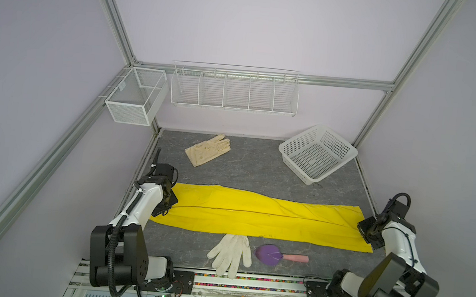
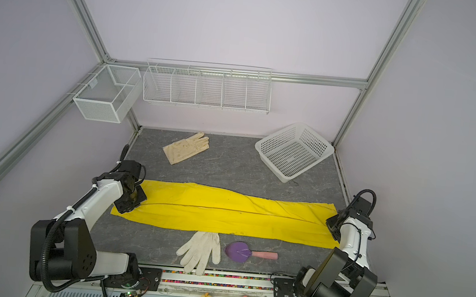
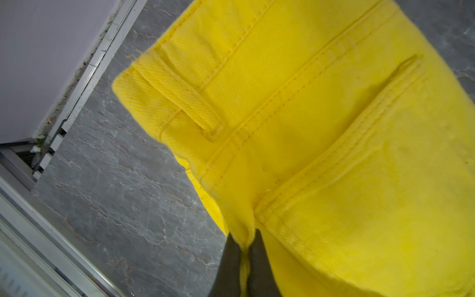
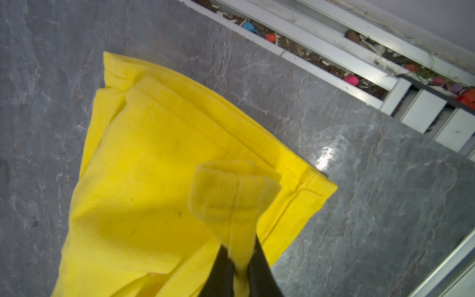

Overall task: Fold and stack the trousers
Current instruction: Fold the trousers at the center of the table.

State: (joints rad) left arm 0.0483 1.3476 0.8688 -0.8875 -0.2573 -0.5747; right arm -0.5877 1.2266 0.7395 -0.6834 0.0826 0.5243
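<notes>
The yellow trousers [image 1: 254,213] [image 2: 224,213] lie flat and stretched out long across the grey table, folded lengthwise, waist at the left and hems at the right. At the waist end, my left gripper [image 1: 166,204] [image 3: 244,239] is shut on a pinch of cloth beside the back pocket and belt loop of the trousers [image 3: 334,128]. At the hem end, my right gripper [image 1: 367,231] [image 4: 240,252] has its jaws closed on a bunched corner of the trousers [image 4: 154,167], which stands a little off the table.
A cream glove [image 1: 208,149] lies at the back left and a white plastic basket [image 1: 318,154] at the back right. In front of the trousers lie a white glove [image 1: 231,252] and a purple scoop [image 1: 271,255]. A wire rack [image 1: 235,91] and a mesh box [image 1: 136,97] hang on the walls.
</notes>
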